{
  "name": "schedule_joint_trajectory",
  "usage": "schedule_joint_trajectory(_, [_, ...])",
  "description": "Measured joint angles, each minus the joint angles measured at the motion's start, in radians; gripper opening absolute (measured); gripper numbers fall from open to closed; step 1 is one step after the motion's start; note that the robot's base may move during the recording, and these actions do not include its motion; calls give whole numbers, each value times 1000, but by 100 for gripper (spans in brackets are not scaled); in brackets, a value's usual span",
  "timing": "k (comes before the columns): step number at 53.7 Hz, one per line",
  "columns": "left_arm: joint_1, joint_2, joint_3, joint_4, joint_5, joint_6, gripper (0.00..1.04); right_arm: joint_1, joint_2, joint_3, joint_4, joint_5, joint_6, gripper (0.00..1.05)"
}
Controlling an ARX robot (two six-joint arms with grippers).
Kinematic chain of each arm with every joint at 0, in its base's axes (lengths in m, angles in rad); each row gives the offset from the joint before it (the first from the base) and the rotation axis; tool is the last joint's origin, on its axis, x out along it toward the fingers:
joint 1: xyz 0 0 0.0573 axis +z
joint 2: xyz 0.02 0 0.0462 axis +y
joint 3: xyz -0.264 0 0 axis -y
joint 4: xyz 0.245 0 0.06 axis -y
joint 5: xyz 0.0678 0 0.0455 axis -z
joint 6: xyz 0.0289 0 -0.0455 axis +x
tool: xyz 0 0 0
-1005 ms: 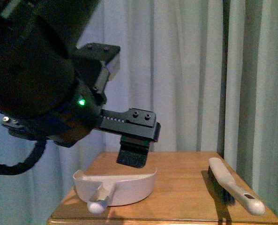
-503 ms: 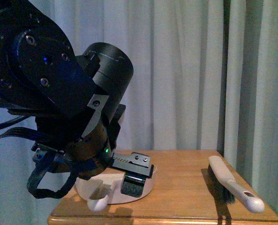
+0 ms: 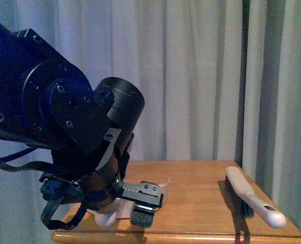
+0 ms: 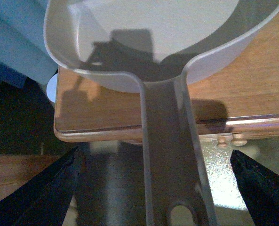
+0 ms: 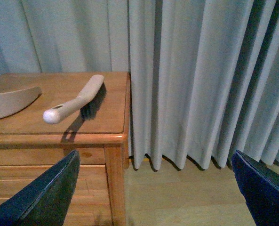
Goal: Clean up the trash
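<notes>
Dustpan (image 3: 163,187) sits at the table's (image 3: 201,203) front edge in the front view, my left arm (image 3: 64,127) low over it, hand brush (image 3: 252,201) well apart. Left wrist view: left gripper (image 4: 154,155) spread wide astride the pan's handle (image 4: 170,141), not yet gripping, lined up for a grasp, I judge. Right wrist view: right gripper (image 5: 154,153) gapes empty; no trash visible anywhere.

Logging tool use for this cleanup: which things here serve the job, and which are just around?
Job: dustpan; brush; left gripper, open astride the dustpan's handle. No trash in view.
Just around: wooden table; curtain; right gripper, open, holding nothing.
</notes>
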Motion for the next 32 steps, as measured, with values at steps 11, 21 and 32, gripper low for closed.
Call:
schedule_joint_trajectory(11, [0, 21, 4, 2, 7, -3, 97, 0, 0, 0, 0, 0, 0, 97])
schedule_joint_trajectory(21, [0, 28, 5, 6, 6, -2, 97, 0, 0, 0, 0, 0, 0, 97])
schedule_joint_trajectory(32, [0, 28, 5, 16, 9, 16, 71, 0, 0, 0, 0, 0, 0, 97])
